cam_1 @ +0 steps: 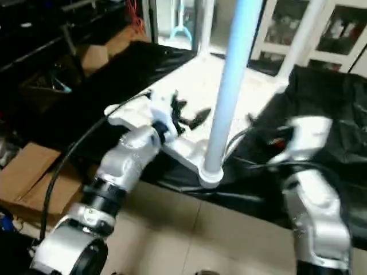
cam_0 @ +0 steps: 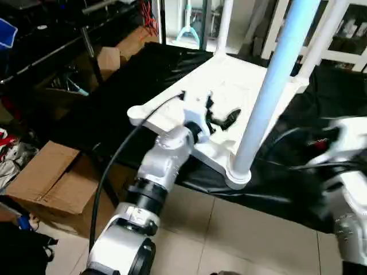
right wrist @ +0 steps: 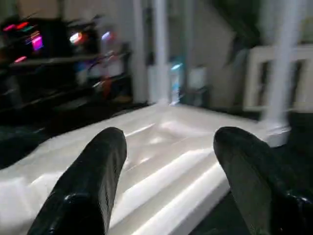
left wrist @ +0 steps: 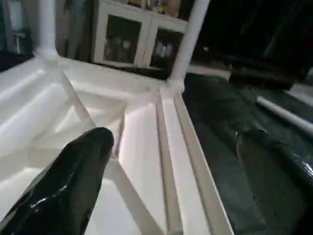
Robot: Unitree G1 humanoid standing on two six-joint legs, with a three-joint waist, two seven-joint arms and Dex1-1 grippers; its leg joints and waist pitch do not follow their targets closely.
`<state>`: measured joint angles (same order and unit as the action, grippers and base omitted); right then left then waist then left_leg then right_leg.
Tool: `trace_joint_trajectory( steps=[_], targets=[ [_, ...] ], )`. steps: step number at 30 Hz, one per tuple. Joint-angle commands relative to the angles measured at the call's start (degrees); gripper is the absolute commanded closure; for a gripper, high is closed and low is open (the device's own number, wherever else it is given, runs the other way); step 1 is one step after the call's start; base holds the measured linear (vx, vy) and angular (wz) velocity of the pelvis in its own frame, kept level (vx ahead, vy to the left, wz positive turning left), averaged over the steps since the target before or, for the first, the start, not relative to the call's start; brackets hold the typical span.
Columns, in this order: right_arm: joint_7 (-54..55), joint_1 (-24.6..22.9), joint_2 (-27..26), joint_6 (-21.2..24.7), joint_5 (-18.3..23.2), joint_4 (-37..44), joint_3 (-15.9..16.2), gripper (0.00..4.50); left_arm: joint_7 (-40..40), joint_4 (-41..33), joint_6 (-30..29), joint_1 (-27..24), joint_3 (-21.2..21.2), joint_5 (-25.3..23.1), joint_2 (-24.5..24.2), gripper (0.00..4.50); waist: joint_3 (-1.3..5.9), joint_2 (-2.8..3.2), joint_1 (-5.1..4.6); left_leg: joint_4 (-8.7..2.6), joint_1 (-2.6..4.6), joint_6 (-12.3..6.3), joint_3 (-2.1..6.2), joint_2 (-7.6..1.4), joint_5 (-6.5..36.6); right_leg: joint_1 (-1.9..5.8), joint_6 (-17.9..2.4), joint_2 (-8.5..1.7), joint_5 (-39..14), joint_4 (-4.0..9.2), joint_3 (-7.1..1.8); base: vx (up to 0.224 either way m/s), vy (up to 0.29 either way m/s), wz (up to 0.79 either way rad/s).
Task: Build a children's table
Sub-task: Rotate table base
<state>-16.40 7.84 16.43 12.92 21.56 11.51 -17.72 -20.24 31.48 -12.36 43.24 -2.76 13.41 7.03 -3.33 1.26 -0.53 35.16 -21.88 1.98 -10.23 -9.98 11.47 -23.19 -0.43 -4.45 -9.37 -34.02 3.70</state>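
Tabletop (cam_0: 229, 86) lies upside down on a black cloth (cam_0: 114, 109) over a bench, ribbed underside up. Three legs stand upright in corner sockets: near leg (cam_0: 269, 86) at the corner closest to the robot, two more at the far corners, far-left leg (cam_0: 225, 26) and far-right leg (cam_0: 321, 37). Near-left corner socket (cam_0: 136, 114) is bare, no leg in it. A loose white tube (left wrist: 286, 115) lies on the cloth, apart from the tabletop.

Left gripper (cam_0: 221, 114) hangs over the underside just left of the near leg, fingers (left wrist: 73, 181) wide apart, nothing btwn them. Right gripper (right wrist: 168, 181) sits at the tabletop's near-right edge, fingers also apart, holding nothing.

Cardboard box (cam_0: 49, 183) on the floor at left.
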Motion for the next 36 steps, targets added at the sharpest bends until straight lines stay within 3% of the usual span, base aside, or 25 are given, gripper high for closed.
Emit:
trace_joint_trajectory(
  steps=[1,2,4,5,6,7,8,10,13,16,17,18,19,20,21,22,24,25,26,28,29,32,35,36],
  targets=[
    [0.8,1.6,0.3,-1.1,0.5,0.5,-2.3,1.26,-0.4,-2.3,0.9,-0.7,0.8,-0.6,-1.2,0.06,4.47,-1.30,0.12,-3.57,0.23,-7.62,0.93,-2.31,5.8,2.98,-10.2,-3.26,-13.2,4.45,-2.13,0.000,0.000,0.00],
    [0.4,1.8,0.5,-1.0,1.2,0.5,-2.7,1.26,-0.5,-2.7,0.8,-1.2,0.9,-0.9,-2.1,0.06,4.47,-1.30,0.12,-3.57,0.23,-7.62,0.93,-2.31,5.8,2.98,-10.2,-3.26,-13.2,4.45,-2.13,0.000,0.000,0.00],
    [-5.2,2.1,1.6,3.3,10.3,2.2,-3.9,1.26,0.1,-3.4,2.5,-3.4,0.8,-2.9,-6.0,0.06,4.35,-1.27,-0.09,-3.54,0.11,-9.50,0.94,-2.29,5.8,3.24,-11.2,-3.21,-11.9,4.36,-1.96,0.000,0.000,0.00],
    [-10.6,1.2,4.5,6.6,13.8,3.4,-3.5,1.26,0.4,-4.8,2.3,-5.1,1.2,-3.5,-8.5,0.06,4.29,-1.62,-0.31,-3.52,-0.09,-10.18,0.91,-2.32,6.1,3.37,-11.0,-3.17,-12.0,4.38,-1.99,0.000,0.000,0.00],
    [-10.6,1.2,4.5,6.6,13.8,3.4,-3.5,1.26,0.4,-4.8,2.3,-5.1,1.2,-3.5,-8.5,0.06,4.35,-1.45,-0.20,-3.51,-0.05,-10.38,1.07,-2.38,6.1,3.64,-11.1,-3.16,-11.9,4.15,-1.89,0.000,0.000,0.00],
    [-17.8,-1.1,9.5,9.9,16.3,4.4,-3.3,1.26,0.6,-7.5,1.2,-7.7,2.4,-4.0,-11.5,0.06,4.40,-1.50,-0.22,-3.38,0.07,-10.46,1.03,-2.52,5.1,3.46,-11.3,-3.09,-11.2,4.11,-1.91,0.000,0.000,0.00],
    [-21.3,-2.5,12.6,11.5,17.5,4.2,-4.3,1.26,0.4,-9.8,0.2,-9.5,3.5,-3.9,-13.2,0.06,4.44,-1.79,-0.02,-3.37,0.22,-10.57,1.02,-2.78,5.3,3.72,-11.7,-3.18,-10.8,3.95,-1.94,0.000,0.000,0.00],
    [-25.9,-4.0,17.5,14.3,20.3,1.9,-8.1,1.26,-1.0,-14.5,-1.6,-12.7,5.8,-2.9,-15.9,0.06,4.19,-1.40,0.25,-3.46,0.27,-10.36,0.97,-3.01,5.7,3.36,-12.1,-3.38,-11.8,4.03,-2.04,0.000,0.000,0.00],
    [-30.3,-4.5,22.5,15.5,19.9,-1.9,-11.3,1.26,-4.3,-20.6,-4.7,-16.5,7.5,-0.8,-18.7,0.06,3.74,-1.53,0.43,-3.80,0.72,-7.81,0.98,-3.24,8.7,2.70,-11.8,-3.38,-16.8,4.56,-1.93,0.000,0.000,0.00],
    [-33.9,-6.1,26.4,16.7,20.9,-3.5,-12.4,1.26,-7.6,-25.9,-7.1,-20.4,7.1,2.7,-21.0,0.06,3.29,-1.36,1.11,-3.81,1.80,-5.13,0.60,-3.23,13.3,1.73,-10.7,-3.40,-22.6,5.34,-2.19,0.000,0.000,0.00],
    [-34.9,-6.8,27.3,17.5,21.6,-3.4,-12.4,1.26,-8.7,-27.4,-7.7,-21.5,6.6,3.4,-21.7,0.06,3.23,-1.12,1.24,-4.04,1.48,-4.57,0.78,-3.27,13.7,1.95,-10.2,-3.41,-23.3,5.29,-2.21,0.000,0.000,0.00],
    [-35.8,-7.4,28.1,18.2,22.3,-3.2,-12.3,1.26,-9.5,-28.6,-8.2,-22.4,6.2,4.1,-22.3,0.06,3.32,-1.41,1.23,-4.17,1.07,-4.59,0.92,-3.27,13.5,2.29,-9.6,-3.48,-23.1,5.20,-2.26,0.000,0.000,0.00],
    [-39.6,-10.2,30.2,22.5,25.9,-1.1,-11.7,1.26,-13.0,-33.9,-11.2,-26.5,5.0,6.3,-24.4,0.06,3.32,-1.42,1.32,-4.25,0.97,-4.56,1.06,-3.29,13.4,2.53,-9.3,-3.63,-22.9,5.10,-2.29,0.000,0.000,0.00],
    [-39.7,-10.3,30.3,22.6,26.0,-1.0,-11.7,1.26,-13.1,-34.1,-11.3,-26.6,5.0,6.4,-24.5,0.06,3.36,-1.48,1.29,-4.35,0.74,-4.76,1.15,-3.38,13.0,2.72,-9.2,-3.68,-22.5,5.00,-2.33,0.000,0.000,0.00],
    [-41.4,-12.1,30.0,25.5,28.1,2.4,-9.7,1.26,-16.0,-37.9,-14.4,-29.7,4.2,8.3,-26.1,0.06,3.25,-1.45,1.10,-4.29,0.74,-4.88,1.07,-3.18,13.4,2.34,-8.8,-3.48,-23.6,5.17,-2.24,0.000,0.000,0.00],
    [-41.4,-12.1,30.0,25.5,28.1,2.4,-9.7,1.26,-16.0,-37.9,-14.4,-29.7,4.2,8.3,-26.1,0.06,3.37,-1.44,1.19,-4.24,0.80,-4.75,1.12,-3.18,13.2,2.44,-8.6,-3.66,-23.8,5.14,-2.30,0.000,0.000,0.00],
    [-41.4,-13.0,28.8,25.6,27.7,5.5,-6.2,1.26,-18.2,-42.1,-17.3,-32.7,3.3,10.4,-27.6,0.06,3.06,-1.68,0.79,-4.47,0.51,-3.89,1.31,-3.17,14.5,2.14,-7.3,-3.73,-27.8,5.41,-2.21,0.000,0.000,0.00],
    [-40.2,-12.4,27.5,24.5,26.2,6.3,-4.2,1.26,-19.2,-43.9,-18.7,-34.0,3.1,11.9,-28.2,0.06,3.09,-1.71,0.68,-4.40,0.56,-3.37,1.38,-3.14,14.8,2.01,-7.1,-3.77,-28.8,5.37,-2.17,0.000,0.000,0.00],
    [-35.7,-9.9,23.9,20.3,21.3,6.0,-0.7,1.26,-20.0,-46.4,-20.1,-35.7,2.5,13.0,-29.2,0.06,2.94,-1.87,0.46,-4.50,0.62,-2.50,1.45,-3.14,15.9,1.64,-6.3,-3.78,-31.3,5.75,-2.14,0.000,0.000,0.00],
    [-31.7,-7.7,21.6,18.2,17.7,5.0,2.1,1.26,-19.8,-47.6,-20.9,-36.7,2.2,13.5,-29.8,0.06,2.77,-1.89,-0.16,-4.56,0.69,-0.79,1.69,-2.94,18.2,1.27,-5.2,-3.65,-34.3,5.92,-1.92,0.000,0.000,0.00],
    [-31.6,-7.4,21.2,18.6,17.9,5.2,2.8,1.26,-19.7,-47.9,-21.1,-36.9,2.1,13.6,-30.0,0.06,2.86,-2.22,-0.34,-4.48,0.90,-0.15,1.62,-2.77,19.0,1.08,-4.3,-3.55,-35.4,6.12,-1.97,0.000,0.000,0.00],
    [-33.7,-7.8,20.6,22.7,21.8,8.3,5.3,1.26,-19.6,-48.6,-22.0,-37.5,2.3,13.6,-30.3,0.06,2.61,-1.88,-0.33,-4.37,1.57,-0.15,1.62,-2.65,21.1,0.63,-2.9,-3.34,-37.2,6.69,-2.09,0.000,0.000,0.00],
    [-37.2,-9.3,21.3,27.0,25.0,11.7,8.9,1.26,-19.5,-49.8,-23.5,-37.9,2.7,14.3,-30.5,0.06,2.71,-2.11,-0.30,-4.72,1.09,0.06,1.95,-2.80,21.4,1.11,-2.3,-3.39,-36.3,6.43,-2.03,0.000,0.000,0.00],
    [-37.9,-9.5,21.3,27.0,24.3,11.9,10.4,1.26,-19.6,-50.3,-24.1,-38.2,2.7,14.7,-30.8,0.06,2.68,-2.27,-0.29,-4.75,0.96,0.03,1.94,-2.80,21.3,1.15,-2.2,-3.45,-36.4,6.52,-2.06,0.000,0.000,0.00]
  ],
)
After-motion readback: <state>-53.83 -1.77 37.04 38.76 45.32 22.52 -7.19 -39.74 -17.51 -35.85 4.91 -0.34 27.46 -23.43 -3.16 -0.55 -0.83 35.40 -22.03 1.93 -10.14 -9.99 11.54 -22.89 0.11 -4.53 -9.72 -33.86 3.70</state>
